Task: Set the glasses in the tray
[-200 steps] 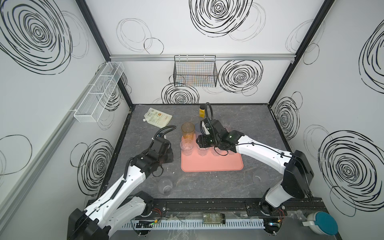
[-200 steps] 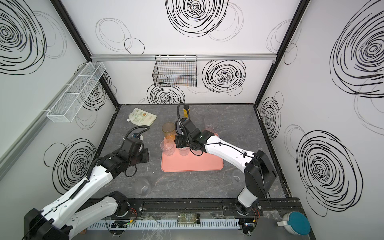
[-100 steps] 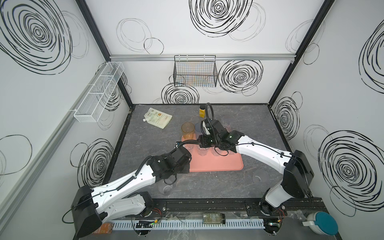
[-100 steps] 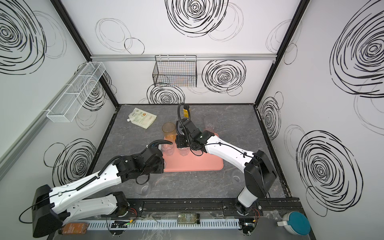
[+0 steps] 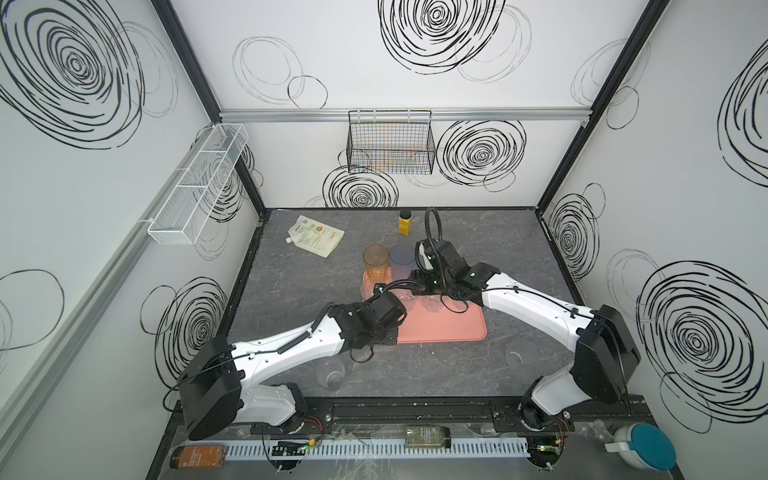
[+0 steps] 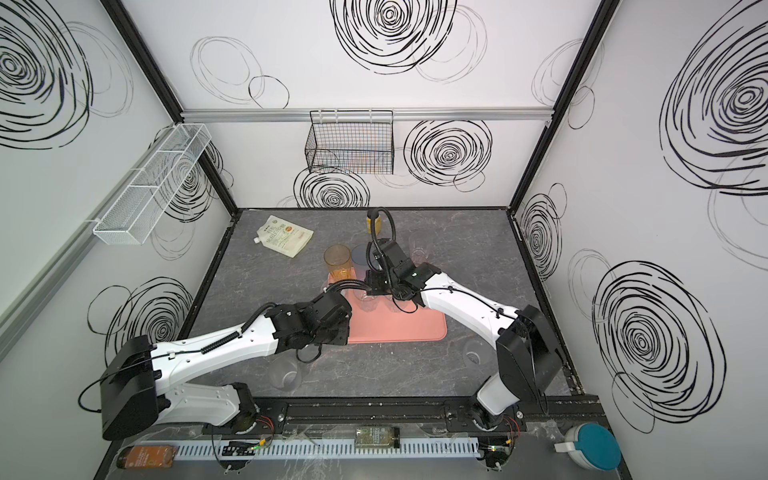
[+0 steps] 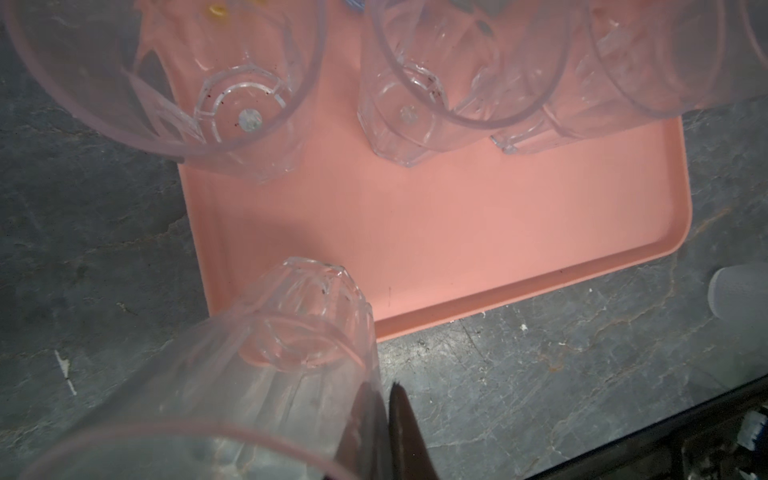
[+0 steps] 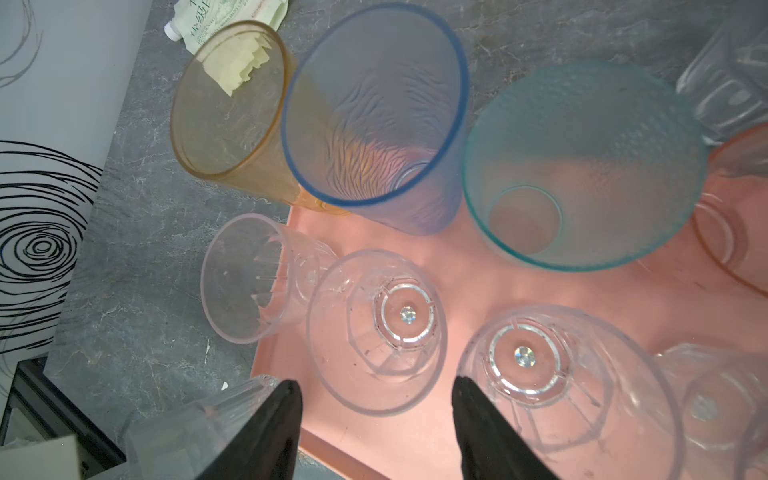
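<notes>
Teal glass (image 8: pixel 582 166) shows only in the right wrist view.

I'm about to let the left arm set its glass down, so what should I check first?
1. Left end effector shut on clear glass: ok.
2. Bare tray floor beside that glass: ok.
3. Right end effector open, nothing gripped: ok.
4. Clear glass base touching tray: cannot tell.
5. All glasses on tray: not ok; loose glass on table.
</notes>
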Tool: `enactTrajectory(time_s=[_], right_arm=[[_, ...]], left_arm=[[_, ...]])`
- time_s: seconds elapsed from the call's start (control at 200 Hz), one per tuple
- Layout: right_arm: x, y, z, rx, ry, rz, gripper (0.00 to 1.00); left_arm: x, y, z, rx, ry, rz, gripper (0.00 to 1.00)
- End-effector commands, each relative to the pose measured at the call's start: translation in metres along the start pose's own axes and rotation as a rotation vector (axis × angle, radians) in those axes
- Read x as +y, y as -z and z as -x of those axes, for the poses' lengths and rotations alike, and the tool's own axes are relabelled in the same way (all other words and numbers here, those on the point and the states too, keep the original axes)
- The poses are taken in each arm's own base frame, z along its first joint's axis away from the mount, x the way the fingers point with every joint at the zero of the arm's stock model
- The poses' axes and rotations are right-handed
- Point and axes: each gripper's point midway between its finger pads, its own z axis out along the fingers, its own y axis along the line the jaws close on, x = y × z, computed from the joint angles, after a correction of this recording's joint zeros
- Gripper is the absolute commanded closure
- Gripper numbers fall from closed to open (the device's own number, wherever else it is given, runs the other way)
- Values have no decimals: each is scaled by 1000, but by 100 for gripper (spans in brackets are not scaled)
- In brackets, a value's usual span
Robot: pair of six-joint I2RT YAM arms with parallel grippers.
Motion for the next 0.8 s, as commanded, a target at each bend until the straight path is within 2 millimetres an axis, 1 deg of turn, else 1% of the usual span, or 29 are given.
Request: enactTrajectory(time_s=[0.0,0.12,0.135,0.265,0.39,0.435,0.495,0.58,0.665,0.795], right_arm=[[-8,10,5,-31,-22,6,38],[-15,12,5,-33,-29,-3,38],[-16,13,5,-35,-30,-3,38],[-21,12,6,-37,-38,-4,38],[-21,11,7,-35,-39,-2,37],[-21,12,7,-34,-35,-4,38],[-22,12,6,-32,-32,-10,37],[-27,12,5,-26,-32,-26,38],[-32,15,4,-22,-28,-43,38],[-40,25,7,-27,-22,-77,37]], left_arm=[[-7,-2,17,-33,-22,-21,100],[-4,-7,14,-11,-27,-10,98],[-4,-7,13,-9,-27,-12,93],[0,-10,9,5,-37,4,81],[0,-8,13,-3,-34,1,67],[-2,-6,17,-14,-36,-5,65],[-3,-3,21,-26,-39,-9,64],[-4,4,29,-46,-50,4,64],[-11,16,38,-69,-56,-20,63],[-26,45,58,-137,-73,-77,61]])
